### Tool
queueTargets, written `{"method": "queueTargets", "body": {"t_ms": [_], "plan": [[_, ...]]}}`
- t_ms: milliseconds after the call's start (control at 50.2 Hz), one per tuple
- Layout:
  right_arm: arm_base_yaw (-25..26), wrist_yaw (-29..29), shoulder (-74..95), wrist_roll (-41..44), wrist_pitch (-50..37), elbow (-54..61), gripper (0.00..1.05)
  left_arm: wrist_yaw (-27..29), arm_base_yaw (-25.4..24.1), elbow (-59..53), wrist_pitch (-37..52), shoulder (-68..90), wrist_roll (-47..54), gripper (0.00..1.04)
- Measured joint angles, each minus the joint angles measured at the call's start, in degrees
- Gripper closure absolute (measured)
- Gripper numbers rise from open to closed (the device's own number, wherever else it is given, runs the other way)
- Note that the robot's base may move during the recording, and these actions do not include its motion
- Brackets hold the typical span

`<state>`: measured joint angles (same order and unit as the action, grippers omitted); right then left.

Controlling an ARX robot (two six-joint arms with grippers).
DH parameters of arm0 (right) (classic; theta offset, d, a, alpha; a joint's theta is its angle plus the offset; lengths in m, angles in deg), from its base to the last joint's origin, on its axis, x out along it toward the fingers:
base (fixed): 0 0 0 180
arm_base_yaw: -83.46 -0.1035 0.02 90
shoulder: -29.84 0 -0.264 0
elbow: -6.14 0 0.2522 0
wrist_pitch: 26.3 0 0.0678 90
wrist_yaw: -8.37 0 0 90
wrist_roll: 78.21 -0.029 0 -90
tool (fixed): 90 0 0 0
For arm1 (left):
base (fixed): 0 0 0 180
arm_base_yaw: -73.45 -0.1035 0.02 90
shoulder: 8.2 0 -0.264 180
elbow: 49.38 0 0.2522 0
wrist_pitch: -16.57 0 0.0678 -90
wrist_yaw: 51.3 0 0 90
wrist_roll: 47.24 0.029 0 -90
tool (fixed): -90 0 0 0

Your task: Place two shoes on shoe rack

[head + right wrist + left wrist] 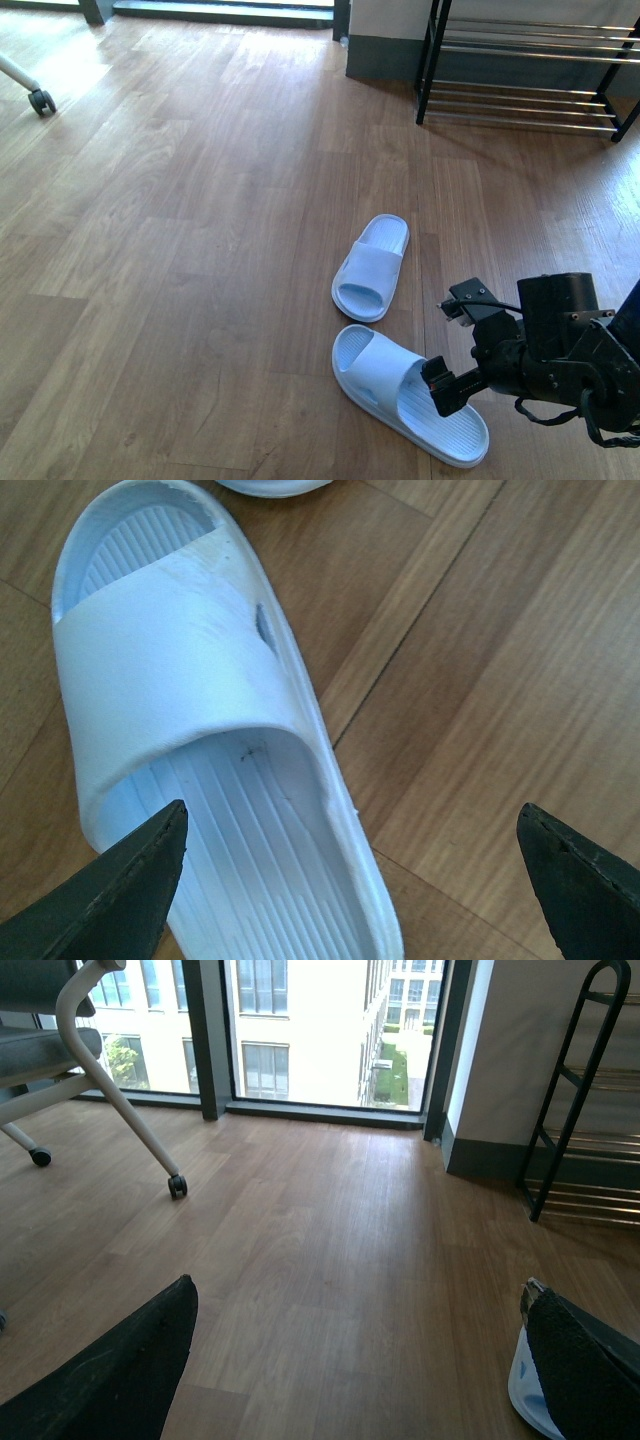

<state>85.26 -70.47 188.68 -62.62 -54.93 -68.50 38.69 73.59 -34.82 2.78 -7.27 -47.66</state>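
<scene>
Wood floor (200, 250): right gripper (348, 810) spread wide, empty, nearer slipper's (385, 370) side edge between its fingers; shoe rack (525, 70) well apart.

Bare wood floor (200, 250) between the far slipper (371, 267) and the shoe rack (530, 70); chair caster (41, 101) far left

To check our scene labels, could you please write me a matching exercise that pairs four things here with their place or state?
Things:
1. near slipper
2. far slipper
3. rack
4. right gripper

Places or states:
A. standing at the back, on the right
B. open, fingers straddling a slipper's edge
C. lying partly beneath the gripper
D. lying alone, further from the robot

Pairs: 1-C, 2-D, 3-A, 4-B
</scene>
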Motion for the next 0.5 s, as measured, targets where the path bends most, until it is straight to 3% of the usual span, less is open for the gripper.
{"method": "queueTargets", "body": {"t_ms": [498], "plan": [[-4.5, -1.7, 6.9, 1.4, -3.0, -8.7, 0.09, 0.0, 0.0, 0.0, 0.0, 0.0, 0.0, 0.09]]}}
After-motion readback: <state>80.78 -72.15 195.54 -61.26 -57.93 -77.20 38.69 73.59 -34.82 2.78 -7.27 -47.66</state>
